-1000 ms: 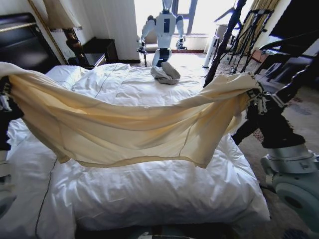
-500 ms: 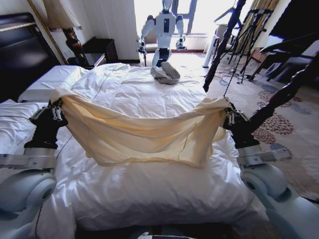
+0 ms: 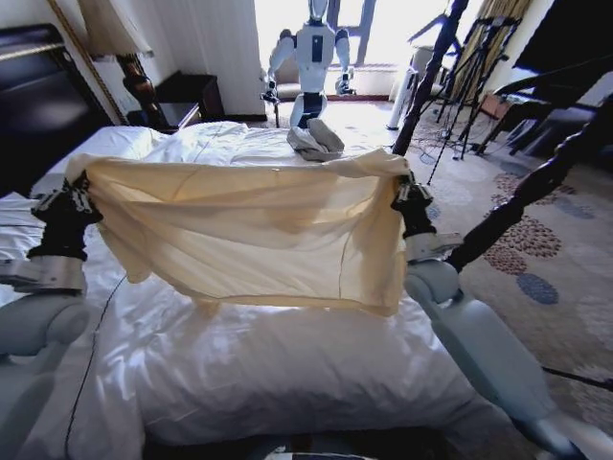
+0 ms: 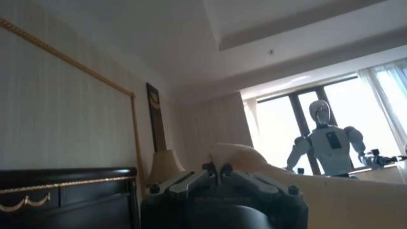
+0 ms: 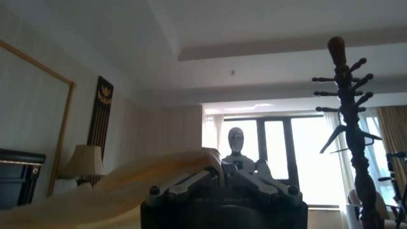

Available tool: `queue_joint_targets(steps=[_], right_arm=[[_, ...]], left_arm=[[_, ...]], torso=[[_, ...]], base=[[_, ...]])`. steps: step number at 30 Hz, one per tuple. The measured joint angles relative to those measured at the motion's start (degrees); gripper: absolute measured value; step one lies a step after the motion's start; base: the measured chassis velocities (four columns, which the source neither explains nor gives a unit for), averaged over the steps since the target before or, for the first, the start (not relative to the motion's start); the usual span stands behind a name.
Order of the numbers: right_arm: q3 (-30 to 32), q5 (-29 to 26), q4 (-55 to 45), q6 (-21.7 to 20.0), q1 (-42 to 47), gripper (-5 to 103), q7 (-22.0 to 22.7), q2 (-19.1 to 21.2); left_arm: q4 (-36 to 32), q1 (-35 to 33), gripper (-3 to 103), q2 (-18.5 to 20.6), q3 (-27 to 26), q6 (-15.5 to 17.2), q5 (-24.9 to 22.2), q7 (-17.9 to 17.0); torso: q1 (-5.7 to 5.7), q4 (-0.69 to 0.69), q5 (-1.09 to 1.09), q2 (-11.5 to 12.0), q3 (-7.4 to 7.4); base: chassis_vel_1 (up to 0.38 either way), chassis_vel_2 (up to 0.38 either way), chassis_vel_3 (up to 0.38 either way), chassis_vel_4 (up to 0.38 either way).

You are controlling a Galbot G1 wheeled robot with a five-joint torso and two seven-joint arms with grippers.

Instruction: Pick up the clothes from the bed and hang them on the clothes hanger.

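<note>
The clothes [image 3: 249,230] are being held stretched above the bed [image 3: 287,374], between the left hand [image 3: 79,195] and right hand [image 3: 404,193]; a cloth heap [image 3: 314,142] is lying behind them.

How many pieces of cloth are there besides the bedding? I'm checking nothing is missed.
2. The cream top hangs stretched between the left gripper and right gripper; a grey heap lies at the bed's far end. Others may be hidden.

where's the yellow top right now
In the head view the clothes hang spread above the bed, stretched between the left gripper and the right gripper, each shut on an upper corner.
</note>
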State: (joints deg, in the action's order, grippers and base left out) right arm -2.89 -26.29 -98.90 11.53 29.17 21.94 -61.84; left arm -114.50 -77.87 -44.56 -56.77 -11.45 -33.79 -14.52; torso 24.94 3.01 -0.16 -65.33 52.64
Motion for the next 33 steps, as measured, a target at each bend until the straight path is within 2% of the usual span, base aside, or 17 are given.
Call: queue_joint_targets(steps=[1,3,4,6,8,10,12,13,16,20,21,24,27,28,29,31,33], right_arm=[[-2.09,1.87,2.82,0.36,-0.94,0,0.79,-3.46],[-4.19,4.03,8.29,1.03,-4.4,0,2.79,-9.76],[-4.19,4.03,8.29,1.03,-4.4,0,2.79,-9.76],[-5.13,5.66,13.29,2.19,-9.77,0,3.86,-15.36],[-5.14,5.86,14.34,2.32,-11.18,0,4.11,-16.42],[-4.77,5.95,16.3,2.08,-16.29,0,5.26,-19.46],[-4.13,5.26,15.91,1.38,-18.4,0,5.88,-19.5],[-4.13,5.26,15.91,1.38,-18.4,0,5.88,-19.5],[-3.51,2.6,12.52,0.02,-20.61,0,6.77,-17.16],[-3.26,-0.77,8.67,-0.97,-22.36,0,7.68,-14.46],[-3.14,-3.99,6.03,-1.98,-24.15,0,8.55,-13.1],[-2.84,-5.47,5.21,-2.57,-26.78,0,9.06,-13.2],[-2.68,-2.5,8.62,-1.68,-29.2,0,8.36,-16.71],[-2.62,0.19,11.18,-1.02,-28.78,0,7.77,-19.17],[-2.62,0.19,11.18,-1.02,-28.78,0,7.77,-19.17],[-2.16,4.91,15.4,0.21,-26.43,0,6.98,-23.22],[-2.05,5.78,16.19,0.46,-25.96,0,6.84,-23.95]], left_arm=[[1.5,2.24,0,-0.81,3.05,-0.04,0.94,-0.15],[4.53,7.03,0,-1.12,7.5,-0.3,1.07,-0.66],[4.53,7.03,0,-1.12,7.5,-0.3,1.07,-0.66],[8.51,14.27,0,0.23,11.68,-0.6,-1.1,-1.94],[9.62,16.36,0,0.84,12.59,-0.63,-1.89,-2.2],[13.48,25.63,0,3.96,16.49,-0.47,-5.8,-3.33],[15.24,31.56,0,6.07,19.13,-0.18,-8.42,-4.01],[15.24,31.56,0,6.07,19.13,-0.18,-8.42,-4.01],[15.76,38.9,0,8.71,21.63,0.56,-12.15,-5.37],[14.53,42.11,0,10.98,22.02,1.04,-14.55,-6.57],[13.25,43.71,0,12.63,22.03,1.56,-16.44,-7.34],[12.92,46.92,0,13.88,23.42,2.12,-18.01,-8.04],[16.83,51.99,0,13.45,27.76,1.87,-15.72,-7.59],[18.55,52.32,0,12.23,28.76,1.35,-14.15,-7.17],[18.55,52.32,0,12.23,28.76,1.35,-14.15,-7.17],[20.37,50.75,0,8.95,29.26,0.48,-11.07,-6.71],[20.66,50.3,0,8.23,29.29,0.29,-10.3,-6.58]], torso=[[0.0,0.1,0.01,0.0,0.01],[-0.03,0.12,0.08,0.0,0.0],[-0.03,0.12,0.08,0.0,0.0],[-0.05,0.11,0.07,-0.01,-0.01],[-0.04,0.1,0.08,0.0,0.0],[0.0,0.11,0.09,0.0,0.0],[0.01,0.11,0.09,0.01,0.01],[0.01,0.11,0.09,0.01,0.01],[0.0,0.13,0.15,0.0,0.0],[-0.04,0.14,0.16,0.0,-0.01],[-0.05,0.14,0.17,-0.01,-0.02],[-0.06,0.11,0.16,-0.02,-0.03],[-0.05,0.11,0.12,-0.03,-0.04],[-0.04,0.1,0.12,-0.02,-0.03],[-0.04,0.1,0.12,-0.02,-0.03],[-0.02,0.09,0.09,-0.02,-0.01],[-0.02,0.09,0.09,-0.01,-0.01]], base=[[0.0,0.0,0.0,0.0],[0.014,0.008,-0.053,-0.031],[0.006,-0.002,-0.053,-0.031],[0.0,0.0,0.0,0.0],[0.0,0.0,0.0,0.0],[0.0,0.0,0.0,0.0],[0.0,0.0,0.0,0.0],[0.0,0.0,0.0,0.0],[0.0,0.0,0.0,0.0],[0.0,0.0,0.0,0.0],[0.0,0.0,0.0,0.0],[0.0,0.0,0.0,0.0],[0.0,0.0,0.0,0.0],[0.0,0.0,0.0,0.0],[0.0,0.0,0.0,0.0],[0.0,0.0,0.0,0.0],[0.0,0.0,0.0,0.0]])
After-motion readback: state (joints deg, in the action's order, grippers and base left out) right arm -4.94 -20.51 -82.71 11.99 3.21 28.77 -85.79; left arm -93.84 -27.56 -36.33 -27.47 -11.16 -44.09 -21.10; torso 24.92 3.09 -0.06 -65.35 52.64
